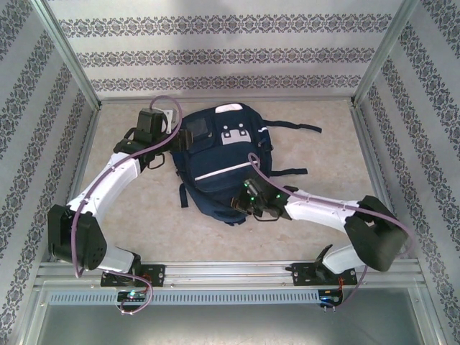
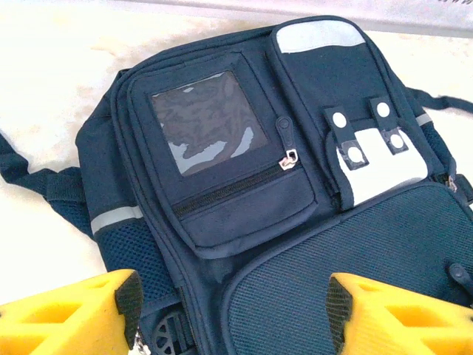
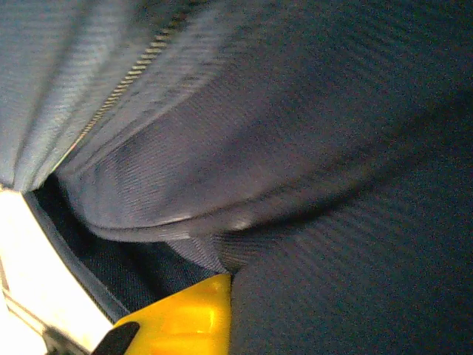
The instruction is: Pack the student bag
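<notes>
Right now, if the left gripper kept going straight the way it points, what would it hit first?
Probably the student bag: the open left gripper points at its front, about where the zipped pocket meets the mesh panel. Nothing lies between, though depth is hard to judge.

White arms (image 1: 108, 183), yellow-fingered end effectors (image 2: 229, 314)

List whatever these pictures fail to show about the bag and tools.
Bag interior: right wrist view, dark and blurred behind folded fabric.
Right tool grip: its tips buried in bag fabric, top view.
Window pocket contents: left wrist view, glare on plastic.
Mesh panel: left wrist view, cut by bottom edge.
</notes>
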You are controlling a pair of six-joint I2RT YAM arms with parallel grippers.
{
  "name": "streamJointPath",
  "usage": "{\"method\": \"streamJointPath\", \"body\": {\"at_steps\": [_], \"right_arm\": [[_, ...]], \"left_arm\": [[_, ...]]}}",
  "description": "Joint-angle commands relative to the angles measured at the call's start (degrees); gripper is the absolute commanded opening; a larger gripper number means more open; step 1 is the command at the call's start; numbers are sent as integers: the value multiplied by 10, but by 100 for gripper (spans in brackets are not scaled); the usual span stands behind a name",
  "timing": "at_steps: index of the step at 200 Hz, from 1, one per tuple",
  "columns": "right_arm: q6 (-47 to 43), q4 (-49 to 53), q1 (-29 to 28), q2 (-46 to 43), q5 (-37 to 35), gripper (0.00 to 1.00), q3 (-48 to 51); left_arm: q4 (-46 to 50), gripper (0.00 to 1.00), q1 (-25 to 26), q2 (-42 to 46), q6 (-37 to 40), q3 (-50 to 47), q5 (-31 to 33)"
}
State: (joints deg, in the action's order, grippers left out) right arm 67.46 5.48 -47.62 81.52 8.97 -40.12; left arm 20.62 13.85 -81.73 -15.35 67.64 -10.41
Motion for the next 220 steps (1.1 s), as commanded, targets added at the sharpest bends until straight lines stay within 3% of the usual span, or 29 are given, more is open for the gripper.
{"method": "streamJointPath", "body": {"at_steps": [1,27,52,63,72,80,87,111,122,131,134,137,154,167,189,203,220], "right_arm": [[163,-21,-45,-18,-93,0,18],[211,-36,-96,-12,-132,0,5],[201,-48,-124,43,-109,6,-52],[200,-47,-124,65,-95,14,-71],[203,-50,-126,70,-91,28,-72],[203,-47,-128,62,-103,36,-68],[201,-34,-132,48,-123,43,-64],[149,45,-141,-36,-195,62,-65],[97,80,-144,-81,-217,71,-73],[18,109,-145,-116,-223,86,-91],[-12,117,-145,-128,-227,96,-98],[-42,129,-145,-140,-230,98,-107],[-148,217,-139,-205,-295,98,-150],[-268,203,-119,-262,-324,98,-150],[-480,76,-79,-334,-399,98,-88],[-631,-33,-37,-356,-420,98,-40],[-723,-91,59,-346,-370,98,-9]], "left_arm": [[6,68,-6,25,-7,-11,16],[2,68,-6,43,-10,-27,20],[1,69,-6,62,-9,-38,26],[5,70,-7,67,-9,-39,30],[8,73,-7,72,-10,-41,33],[10,84,-8,78,-11,-44,37],[10,100,-9,86,-11,-48,40],[13,100,-13,106,-21,-60,57],[10,100,-15,120,-25,-67,63],[2,99,-17,136,-20,-76,58],[-3,99,-17,142,-18,-79,58],[-7,100,-17,148,-18,-82,58],[-30,100,-18,181,-17,-97,64],[-72,100,-17,210,0,-123,84],[-136,100,-19,209,65,-177,182],[-218,100,-25,190,150,-237,181],[-320,100,-58,180,182,-319,157]]}}
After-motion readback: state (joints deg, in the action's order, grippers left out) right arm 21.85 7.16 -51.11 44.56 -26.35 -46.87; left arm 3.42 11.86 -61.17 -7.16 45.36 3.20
